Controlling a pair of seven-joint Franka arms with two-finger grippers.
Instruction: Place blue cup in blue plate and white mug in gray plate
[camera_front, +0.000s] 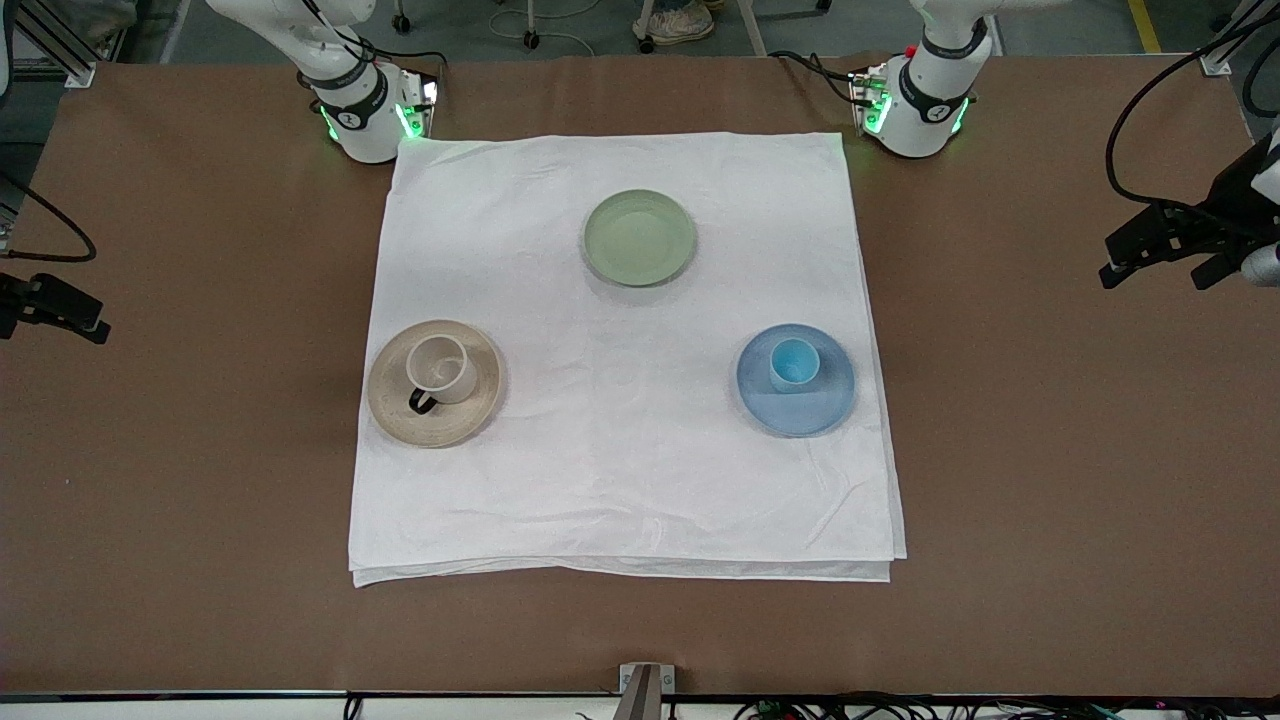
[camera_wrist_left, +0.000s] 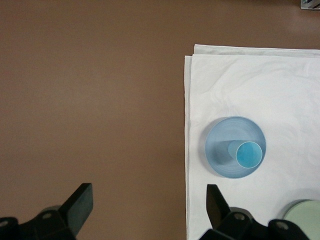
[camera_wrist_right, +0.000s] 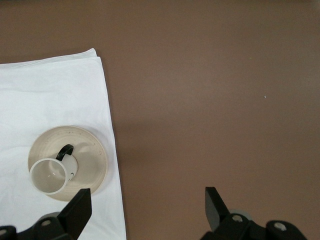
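The blue cup (camera_front: 795, 362) stands upright in the blue plate (camera_front: 800, 412), toward the left arm's end of the white cloth. The white mug (camera_front: 440, 368), with its black handle, stands in the gray plate (camera_front: 440, 427), toward the right arm's end. My left gripper (camera_front: 1158, 268) hovers open and empty over bare table beside the cloth. Its wrist view (camera_wrist_left: 148, 195) shows the blue cup (camera_wrist_left: 248, 154) in the blue plate (camera_wrist_left: 225, 145). My right gripper (camera_front: 60, 310) hovers open and empty over bare table. Its wrist view (camera_wrist_right: 147, 197) shows the mug (camera_wrist_right: 49, 175) in the gray plate (camera_wrist_right: 90, 155).
A pale green plate (camera_front: 639, 238) lies empty on the cloth nearer the robots' bases, and its edge shows in the left wrist view (camera_wrist_left: 305, 220). The white cloth (camera_front: 620, 470) covers the middle of the brown table (camera_front: 1050, 450).
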